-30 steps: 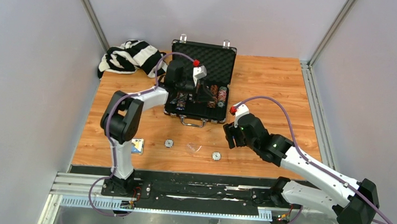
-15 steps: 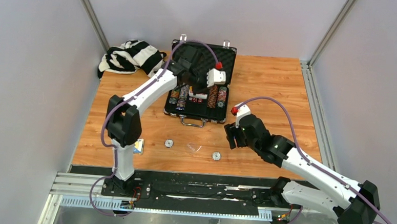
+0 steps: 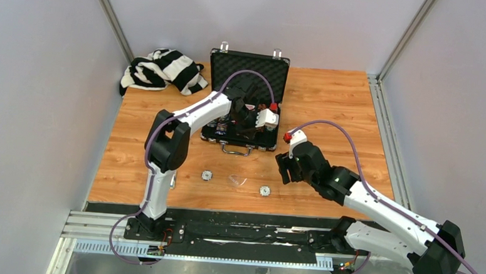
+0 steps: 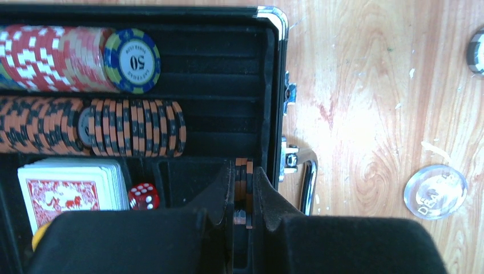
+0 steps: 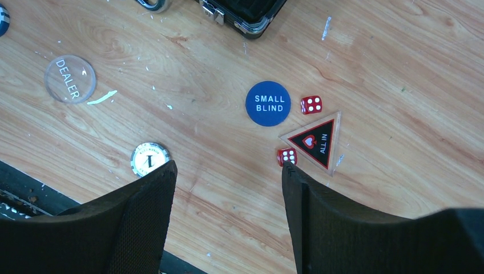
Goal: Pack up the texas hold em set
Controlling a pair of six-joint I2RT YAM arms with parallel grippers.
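**Clerk:** Nearest entry?

**Arm:** My right gripper (image 5: pixel 228 166): jaws wide, nothing held, above the table (image 5: pixel 399 68). Below it is a white chip (image 5: pixel 150 158). Beyond are the small-blind button (image 5: pixel 267 103), red dice (image 5: pixel 311 104) and clear dealer button (image 5: pixel 70 79).

**Clerk:** Farther?

**Arm:** Briefcase (image 4: pixel 273 85): open at mid-table, with chip rows (image 4: pixel 114 128) and card deck (image 4: pixel 68 191) inside. My left gripper (image 4: pixel 243 168): clamped on a few orange chips (image 4: pixel 243 185), just inside the handle-side wall.

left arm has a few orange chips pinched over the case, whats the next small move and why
Likely shift the left gripper toward the bare groove at the end of the orange chip row, lower, then open. Its held orange chips match that row, which stops short of the wall of the case, leaving room there.
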